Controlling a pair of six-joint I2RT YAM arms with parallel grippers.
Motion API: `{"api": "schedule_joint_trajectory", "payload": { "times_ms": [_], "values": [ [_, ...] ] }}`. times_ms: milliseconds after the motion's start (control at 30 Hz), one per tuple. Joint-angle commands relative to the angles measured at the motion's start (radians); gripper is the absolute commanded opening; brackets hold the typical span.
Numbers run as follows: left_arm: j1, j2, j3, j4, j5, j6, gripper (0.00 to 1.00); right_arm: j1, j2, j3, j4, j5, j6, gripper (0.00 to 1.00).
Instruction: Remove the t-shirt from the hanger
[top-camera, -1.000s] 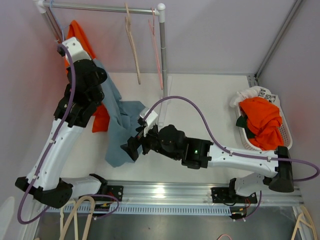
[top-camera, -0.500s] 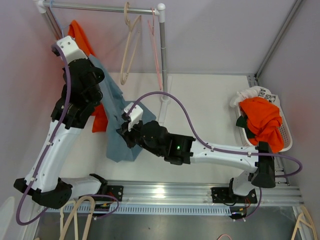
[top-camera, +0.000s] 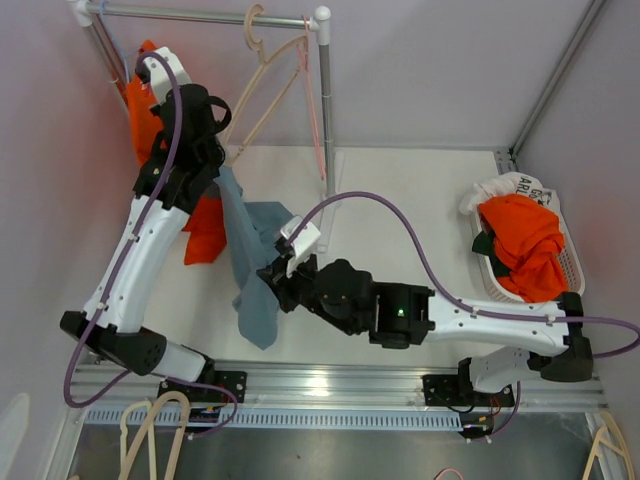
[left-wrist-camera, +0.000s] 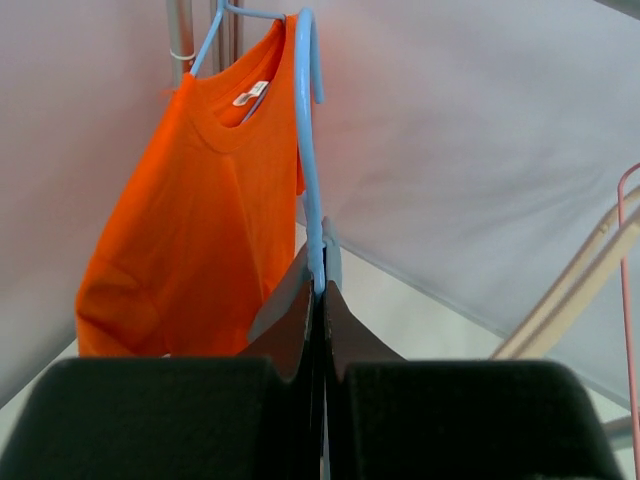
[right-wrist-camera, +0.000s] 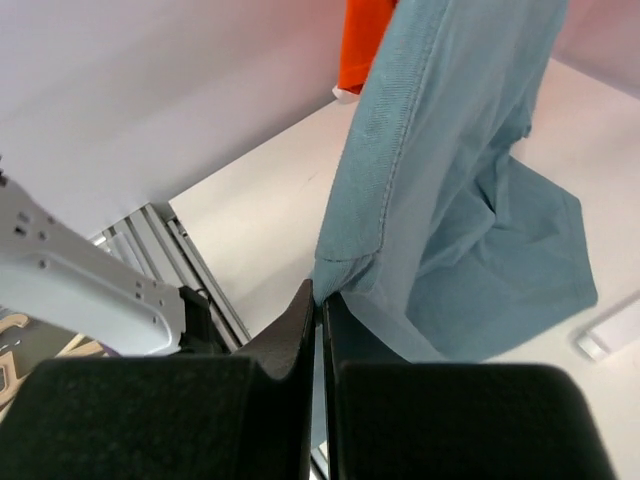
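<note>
A blue-grey t-shirt (top-camera: 245, 260) hangs in a long fold from my left gripper (top-camera: 218, 150) down to the table. In the left wrist view that gripper (left-wrist-camera: 320, 292) is shut on a light blue hanger (left-wrist-camera: 306, 150), whose hook points up; the part under the cloth is hidden. My right gripper (top-camera: 272, 282) is low on the shirt, to its right. The right wrist view shows the right gripper (right-wrist-camera: 320, 300) shut on a hemmed edge of the t-shirt (right-wrist-camera: 450, 180).
An orange shirt (left-wrist-camera: 200, 220) hangs on the rack behind the left arm. A wooden hanger (top-camera: 265, 90) and a pink hanger (top-camera: 312, 100) hang by the rack post (top-camera: 325, 110). A white basket (top-camera: 572, 262) of orange clothes sits far right. Spare hangers (top-camera: 160, 430) lie bottom left.
My right gripper went from open to shut on the t-shirt's edge. The left arm swung right with the hanger, stretching the shirt, and the wooden hanger swung on the rail.
</note>
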Motion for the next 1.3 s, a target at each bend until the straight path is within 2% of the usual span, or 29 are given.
{"api": "schedule_joint_trajectory", "payload": {
  "times_ms": [0, 67, 200, 333, 467, 567, 600, 700, 867, 1000, 1133, 1267],
  "values": [
    [0.049, 0.038, 0.116, 0.045, 0.030, -0.034, 0.01, 0.042, -0.086, -0.039, -0.059, 0.062, 0.039, 0.00],
    [0.072, 0.061, 0.189, -0.023, 0.073, -0.060, 0.01, 0.053, -0.124, -0.087, -0.069, 0.079, 0.067, 0.00],
    [0.094, 0.118, 0.281, -0.031, 0.065, -0.016, 0.01, 0.081, -0.178, -0.195, -0.057, 0.092, 0.122, 0.00],
    [0.104, 0.149, 0.332, -0.026, 0.050, 0.029, 0.01, 0.116, -0.203, -0.251, -0.091, 0.177, 0.149, 0.00],
    [0.110, 0.150, 0.346, -0.034, 0.068, 0.023, 0.01, 0.119, -0.238, -0.304, -0.070, 0.185, 0.172, 0.00],
    [0.110, 0.143, 0.390, -0.107, 0.111, -0.032, 0.01, 0.111, -0.229, -0.324, -0.054, 0.194, 0.173, 0.00],
    [0.110, 0.135, 0.403, -0.182, 0.185, -0.055, 0.01, 0.104, -0.220, -0.323, -0.053, 0.197, 0.163, 0.00],
    [0.101, 0.071, 0.426, -0.346, 0.328, -0.174, 0.01, 0.032, -0.184, -0.295, -0.002, 0.165, 0.127, 0.00],
    [0.029, -0.121, 0.222, -0.425, 0.405, -0.194, 0.01, -0.115, -0.100, -0.176, 0.026, 0.071, 0.047, 0.00],
    [0.029, -0.328, 0.055, -0.475, 0.534, -0.189, 0.01, -0.267, -0.005, -0.055, -0.068, 0.007, 0.050, 0.00],
    [0.029, -0.434, 0.061, -0.569, 0.617, -0.174, 0.01, -0.388, 0.133, 0.040, -0.157, -0.104, 0.108, 0.00],
    [0.029, -0.500, 0.088, -0.627, 0.581, -0.125, 0.01, -0.430, 0.327, 0.174, -0.253, -0.216, 0.091, 0.00]
  ]
}}
